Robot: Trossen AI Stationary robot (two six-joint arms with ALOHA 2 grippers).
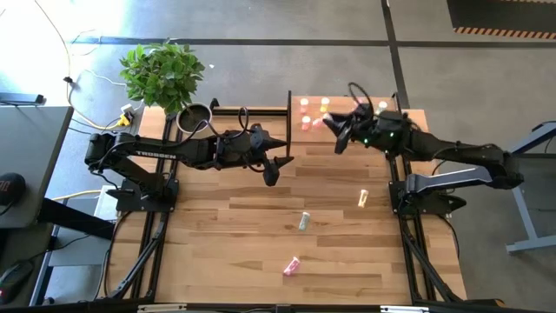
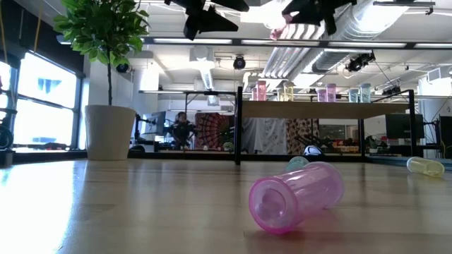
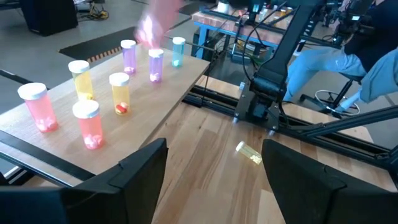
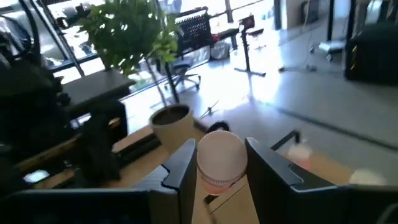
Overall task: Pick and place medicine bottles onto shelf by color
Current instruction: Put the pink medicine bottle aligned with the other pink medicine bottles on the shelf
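The shelf (image 1: 340,130) is a light-wood platform at the table's far side with a black upright panel (image 1: 289,113) on its left. Several capped bottles stand on it, pink (image 3: 37,106), yellow (image 3: 119,93) and purple (image 3: 155,64). My right gripper (image 1: 334,130) is above the shelf, shut on a pink bottle (image 4: 219,162). My left gripper (image 1: 274,167) is open and empty in mid-air, just left of the shelf's near corner. A yellow bottle (image 1: 363,198), a pale green bottle (image 1: 304,222) and a pink bottle (image 1: 291,266) lie on their sides on the table. My right gripper pinches the pink bottle between its two fingers (image 4: 180,165), near its white-capped end (image 4: 217,177). The cap faces the wrist camera. The bottle is lifted clear, high above the shelf top, and shows tilted in the low view (image 2: 279,28).
A potted plant (image 1: 163,74) stands at the table's far left corner, in a cream round pot. In the low view the pink bottle (image 2: 296,194) lies nearest the table's near edge. The shelf's near half shows bare wood (image 3: 155,118).
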